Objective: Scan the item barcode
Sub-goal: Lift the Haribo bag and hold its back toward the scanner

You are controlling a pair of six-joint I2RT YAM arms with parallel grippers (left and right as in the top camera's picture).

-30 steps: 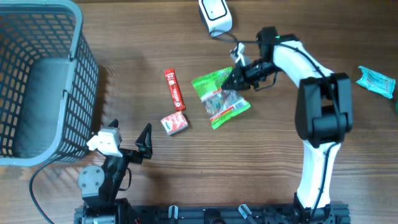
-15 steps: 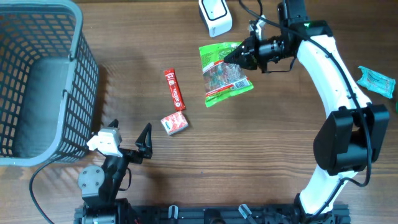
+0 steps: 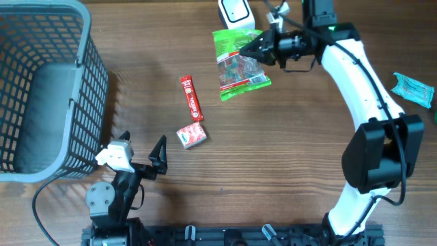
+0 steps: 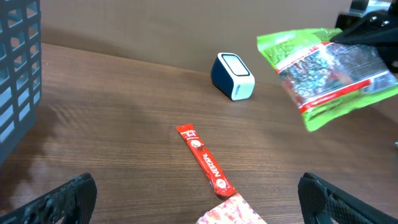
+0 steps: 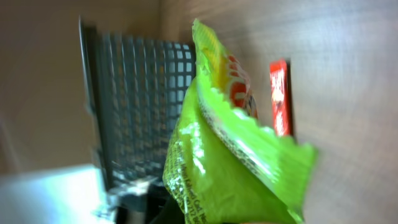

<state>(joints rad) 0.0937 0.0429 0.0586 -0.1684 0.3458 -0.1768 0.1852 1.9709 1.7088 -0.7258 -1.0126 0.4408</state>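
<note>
A green snack bag (image 3: 235, 63) with a clear window hangs in the air just below the white-and-blue barcode scanner (image 3: 236, 15) at the table's far edge. My right gripper (image 3: 258, 48) is shut on the bag's right edge. The same bag (image 4: 326, 71) shows at the upper right of the left wrist view, to the right of the scanner (image 4: 232, 76). Seen from the right wrist, the bag (image 5: 233, 162) fills the middle of the frame and hides the fingers. My left gripper (image 3: 140, 158) stands open low at the near left, holding nothing.
A red stick packet (image 3: 192, 98) and a small pink-and-white box (image 3: 192, 136) lie mid-table. A grey mesh basket (image 3: 87, 41) fills the left side. A teal packet (image 3: 412, 89) lies at the far right.
My right gripper has lifted the green bag off the table and carried it up toward the scanner. The left arm has not moved.
</note>
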